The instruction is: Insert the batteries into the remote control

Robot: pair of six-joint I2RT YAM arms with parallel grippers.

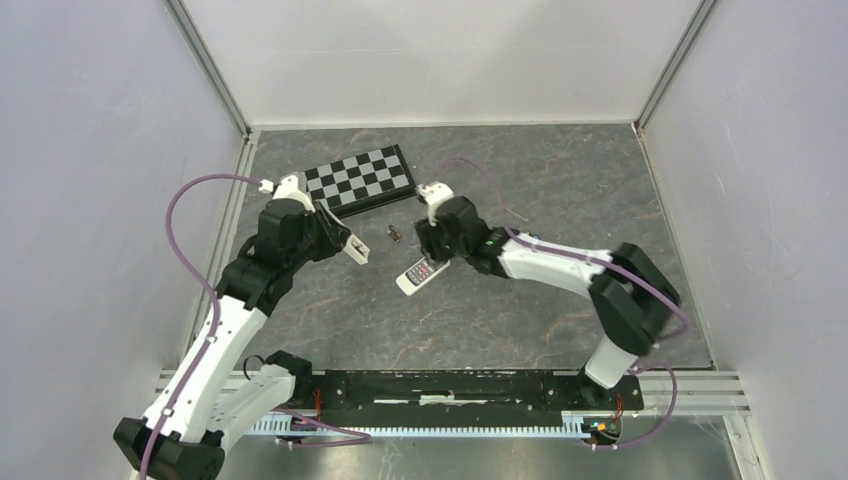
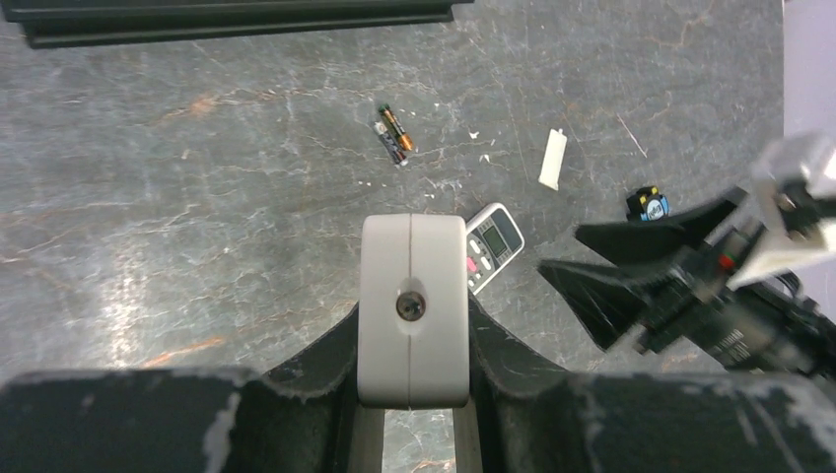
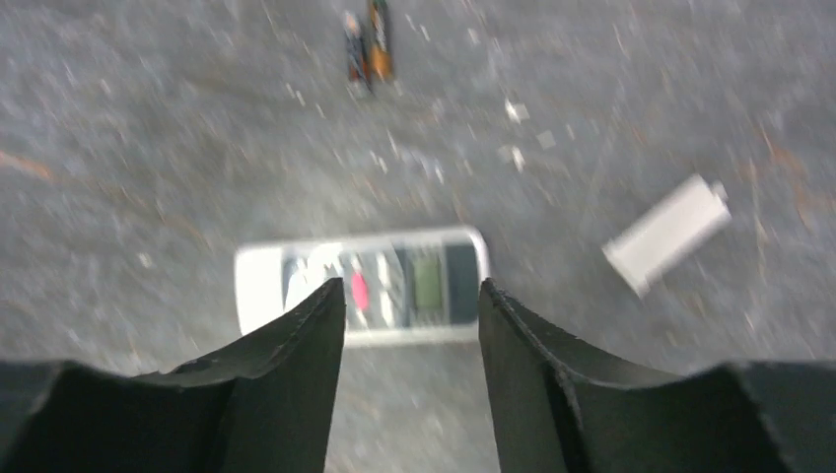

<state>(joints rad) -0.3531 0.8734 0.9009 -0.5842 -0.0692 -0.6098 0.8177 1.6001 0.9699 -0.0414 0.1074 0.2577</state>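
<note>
- Left gripper (image 2: pixel 412 330), at the bottom of its own wrist view, is closed partway on the white remote control (image 2: pixel 412 310) and clamps it from both sides. Only the remote's end face shows there, so I cannot tell which way the battery recess faces.
- From the top camera, the held remote pokes out of that gripper as a short white bar, left of centre.
- Right gripper (image 3: pixel 412 286) stands open and holds nothing. Its two black fingers hang well above the shorter buttoned remote (image 3: pixel 360 286), in the middle of a blurred wrist view.
- Both batteries (image 3: pixel 367 44) lie side by side, apparently touching, on the grey table (image 1: pixel 560 200). They sit at the top edge of the right wrist view, well beyond the fingertips.
- A small white cover piece (image 3: pixel 667 235) lies at the right of that view. A black-and-blue gadget (image 2: pixel 648 205) sits at the right of the left wrist view.
- Risk: if the open jaws close where they are, they would close on air above the buttoned remote, not on a cell.
- Risk: with the cells paired so tightly, pinching one could nudge the other into rolling away.
- Risk: pressing a battery into the clamped remote could tilt or slip it, and the hidden recess makes alignment uncertain.
</note>
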